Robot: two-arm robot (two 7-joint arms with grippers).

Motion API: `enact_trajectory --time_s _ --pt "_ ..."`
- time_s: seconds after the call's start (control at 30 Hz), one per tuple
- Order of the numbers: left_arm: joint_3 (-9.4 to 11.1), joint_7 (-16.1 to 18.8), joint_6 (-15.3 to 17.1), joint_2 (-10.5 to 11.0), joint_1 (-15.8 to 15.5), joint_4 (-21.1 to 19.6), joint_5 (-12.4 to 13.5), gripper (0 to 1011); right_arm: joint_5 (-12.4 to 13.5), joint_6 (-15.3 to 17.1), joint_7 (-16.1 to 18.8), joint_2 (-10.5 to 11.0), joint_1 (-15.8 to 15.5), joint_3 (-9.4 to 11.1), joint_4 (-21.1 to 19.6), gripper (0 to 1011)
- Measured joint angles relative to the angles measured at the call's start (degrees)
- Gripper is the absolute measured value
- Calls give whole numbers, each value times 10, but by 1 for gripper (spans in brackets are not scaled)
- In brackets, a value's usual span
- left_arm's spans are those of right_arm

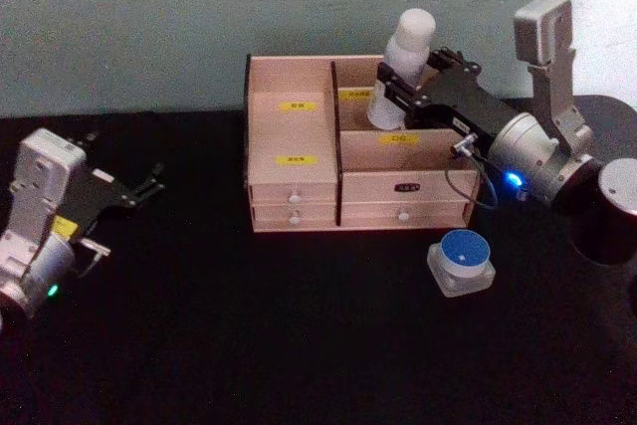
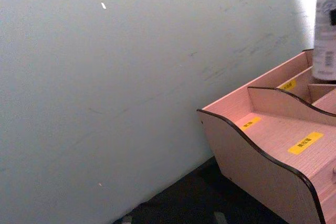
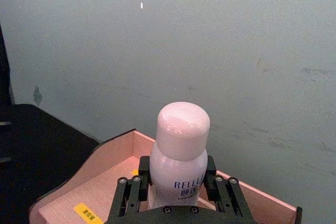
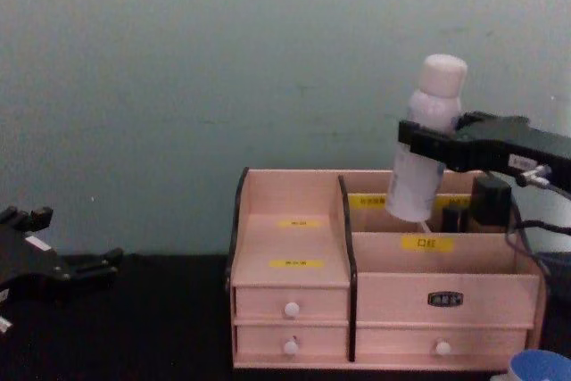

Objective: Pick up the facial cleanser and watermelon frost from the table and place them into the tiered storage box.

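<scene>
Black table (image 1: 249, 345); right gripper (image 1: 398, 87) clamps tilted facial cleanser (image 1: 413, 32) over tiered storage box (image 1: 289, 186); tilt may snag divider (image 1: 334, 97); left gripper (image 1: 144, 184) parked 9 o'clock

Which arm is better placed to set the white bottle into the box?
Right: the right gripper holds the facial cleanser over a rear compartment of the tiered storage box; the left gripper sits far off.

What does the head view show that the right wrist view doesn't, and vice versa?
Head view adds the left tool, left of the tiered storage box, the box's drawers, and a blue-lidded jar on the table before its right end. Right wrist view adds the blue lettering on the facial cleanser bottle. Both show the right tool shut on that bottle at the box's rear.
</scene>
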Motion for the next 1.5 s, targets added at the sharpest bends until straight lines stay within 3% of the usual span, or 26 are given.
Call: enact_trajectory --time_s 0.17,0.53,1.5 --pt "0 0 0 0 0 0 0 1001 -7 -8 10 -16 29 -6 51 604" --pt "0 0 0 0 0 0 0 1001 -20 -25 18 -39 62 -12 115 604" --pt "0 0 0 0 0 0 0 1001 -50 -3 15 -68 106 -19 210 604"
